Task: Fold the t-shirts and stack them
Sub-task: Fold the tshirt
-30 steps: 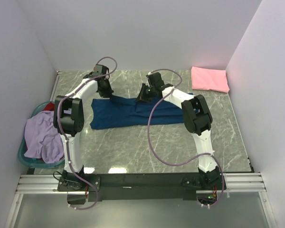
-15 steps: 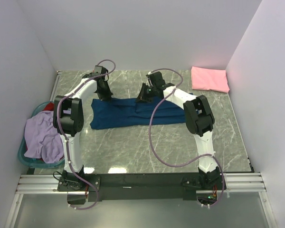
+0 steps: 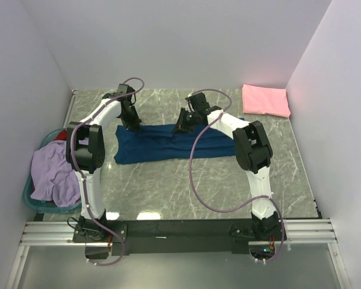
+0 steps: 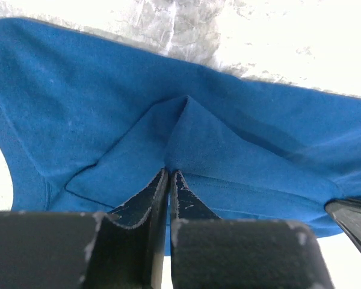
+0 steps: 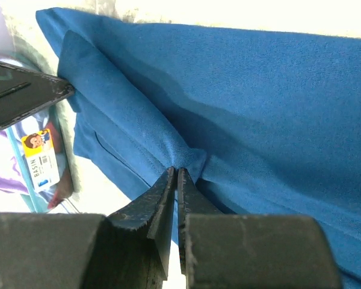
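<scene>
**Both arms pinching the navy t-shirt at its far edge**

We see the navy t-shirt [image 3: 168, 143] lying as a long band across the middle of the marble surface [image 3: 168, 192]. The left fingers [image 4: 162, 180] are pressed together on a raised fold of it, near its far left edge. The right fingers [image 5: 168, 180] are likewise clamped on a pinched ridge of the cloth, nearer the band's middle.

Surroundings: a folded pink t-shirt [image 3: 265, 100] sits in the far right corner, well apart. A teal basket [image 3: 27, 194] stands at the left edge of the surface. It holds a lavender t-shirt [image 3: 54, 174], which drapes over its rim, with a red t-shirt [image 3: 61, 135] behind it. Purple cables [image 3: 191, 180] loop off both arms.

Writing: in the right wrist view, a sticker [image 5: 40, 162] on the basket shows a cartoon face and a barcode. The finer print is too small to read.
</scene>
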